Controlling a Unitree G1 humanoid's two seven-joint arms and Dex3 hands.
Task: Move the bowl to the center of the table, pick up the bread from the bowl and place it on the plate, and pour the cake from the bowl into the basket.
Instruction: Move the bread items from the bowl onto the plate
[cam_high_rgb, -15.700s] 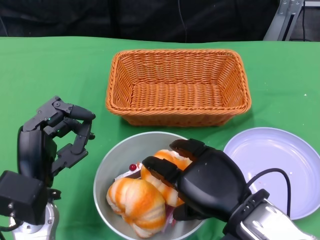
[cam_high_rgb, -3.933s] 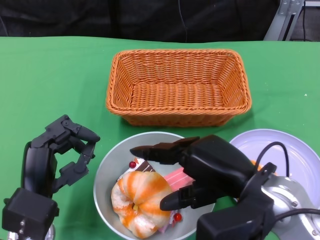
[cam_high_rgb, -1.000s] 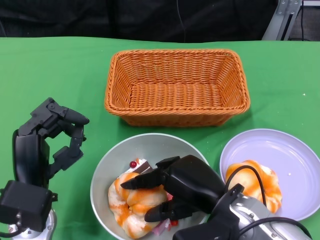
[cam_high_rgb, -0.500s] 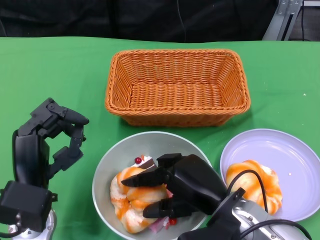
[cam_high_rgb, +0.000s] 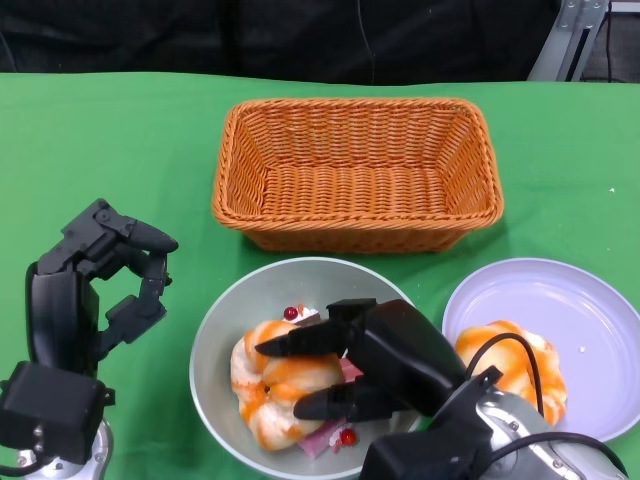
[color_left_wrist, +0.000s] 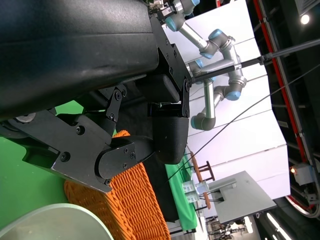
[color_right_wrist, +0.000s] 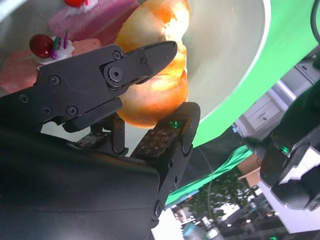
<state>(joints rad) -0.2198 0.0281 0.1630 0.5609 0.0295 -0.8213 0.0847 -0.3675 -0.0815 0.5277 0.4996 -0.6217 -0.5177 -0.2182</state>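
The right hand (cam_high_rgb: 345, 372) reaches into the round grey metal bowl (cam_high_rgb: 225, 316) and straddles an orange-glazed bread roll (cam_high_rgb: 280, 388), fingers above and below it. Pink cake slices with red cherries (cam_high_rgb: 336, 432) lie in the bowl beside the roll. Left of the bowl, the left hand (cam_high_rgb: 105, 280) hovers released, fingers loosely curled around nothing. Right of the bowl, a second glazed roll (cam_high_rgb: 510, 360) sits on the pale lilac round plate (cam_high_rgb: 560, 300). Beyond the bowl stands the rectangular orange wicker basket (cam_high_rgb: 357, 172) on the green desk (cam_high_rgb: 110, 140).
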